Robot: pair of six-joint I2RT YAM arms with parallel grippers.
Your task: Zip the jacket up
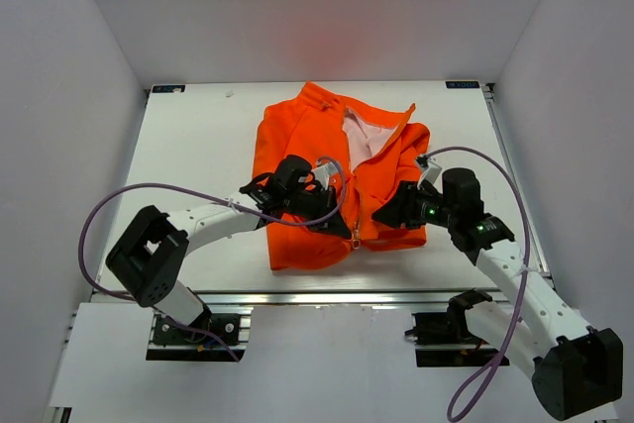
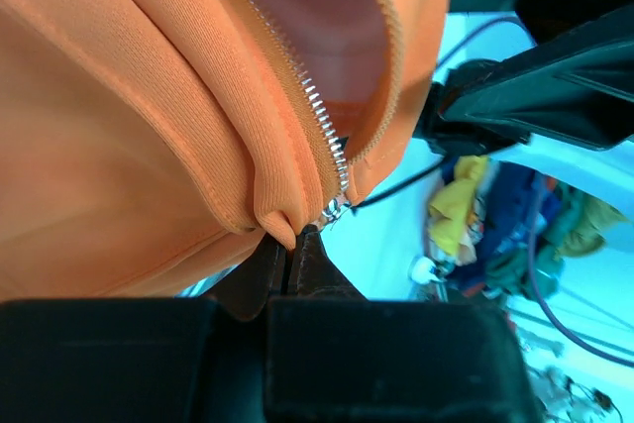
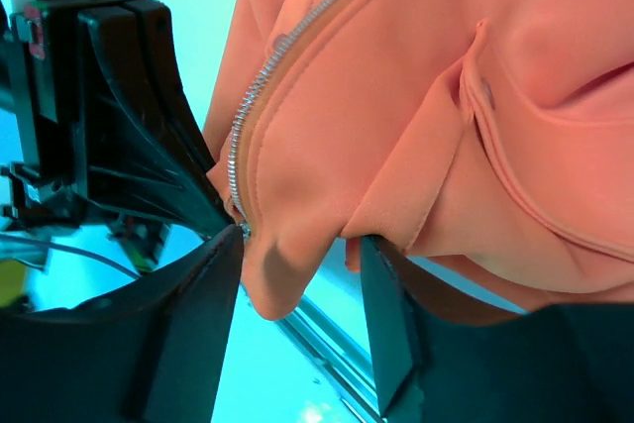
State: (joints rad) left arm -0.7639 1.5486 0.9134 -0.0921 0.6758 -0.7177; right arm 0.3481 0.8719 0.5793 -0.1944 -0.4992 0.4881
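Left wrist view showed the left gripper (image 2: 292,253) clenched, its jaws pressed together on the hem of the jacket (image 2: 129,146) right at the bottom end of the light zipper (image 2: 322,126), whose teeth ran up between the two orange front edges. On the right wrist view the right gripper (image 3: 302,242) stood with its jaws apart and a fold of the hem bunched between them, though whether they pinched it I could not tell. From above, the jacket lay mid-table (image 1: 198,146), collar away from the arms, hem towards them, with both grippers at its lower front.
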